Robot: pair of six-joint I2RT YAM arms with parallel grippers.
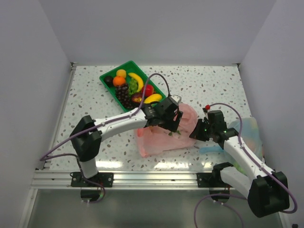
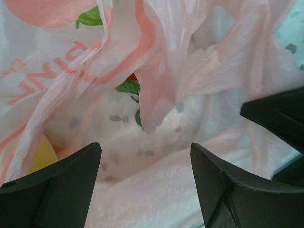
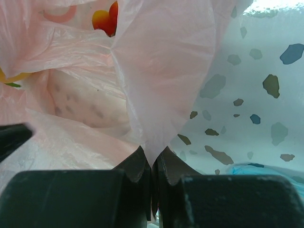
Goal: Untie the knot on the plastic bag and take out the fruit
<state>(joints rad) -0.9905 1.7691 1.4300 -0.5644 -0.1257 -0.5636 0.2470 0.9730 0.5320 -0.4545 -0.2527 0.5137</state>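
Honestly, right pincer [image 3: 152,159] is clamped on the plastic bag [image 1: 156,141], left pincer [image 2: 145,149] sits apart at its 9 o'clock, so a tug could rip it.

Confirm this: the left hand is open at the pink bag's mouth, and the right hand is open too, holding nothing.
Not quite. The right hand is shut, pinching a fold of the pink bag, as the right wrist view shows. The left hand is indeed open at the bag's mouth.
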